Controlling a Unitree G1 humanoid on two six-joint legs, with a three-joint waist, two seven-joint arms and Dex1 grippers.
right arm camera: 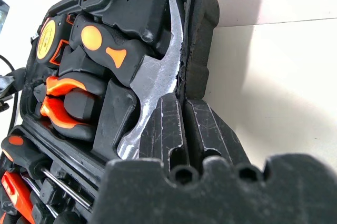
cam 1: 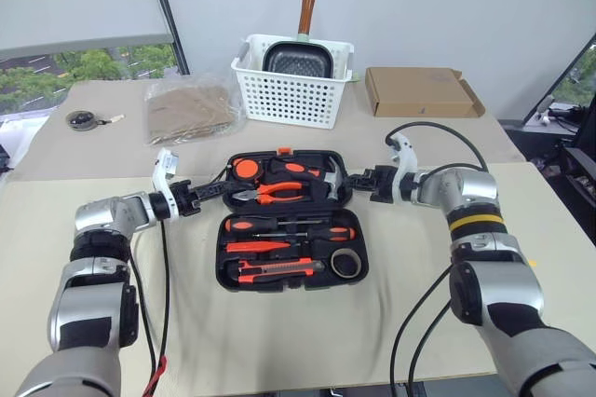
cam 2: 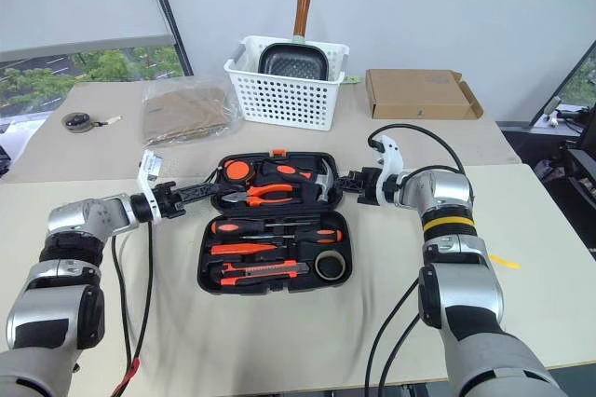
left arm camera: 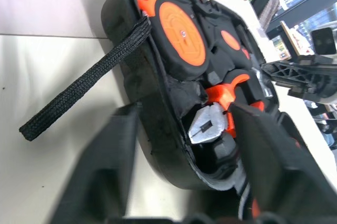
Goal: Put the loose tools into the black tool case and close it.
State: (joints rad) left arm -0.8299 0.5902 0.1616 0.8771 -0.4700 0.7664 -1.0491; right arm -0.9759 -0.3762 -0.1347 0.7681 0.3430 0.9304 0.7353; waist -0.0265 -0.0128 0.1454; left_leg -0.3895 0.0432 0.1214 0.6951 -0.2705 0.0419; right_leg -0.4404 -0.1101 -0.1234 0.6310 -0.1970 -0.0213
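I see the black tool case (cam 1: 291,220) lying open mid-desk on a beige cloth (cam 1: 279,341), tools seated in its recesses: screwdrivers (cam 1: 289,228), utility knife (cam 1: 277,271) and tape ring (cam 1: 345,264) in the near half. My right pincer (cam 1: 352,179) is clenched on the far half's right edge. My left pincer (cam 1: 216,191) straddles its left edge, not fully clamped. At the desk's far side sit a white basket (cam 1: 294,89) with a pan, a cardboard box (cam 1: 419,91) and a bagged brown bundle (cam 1: 189,110). White walls behind, with a window at far left.
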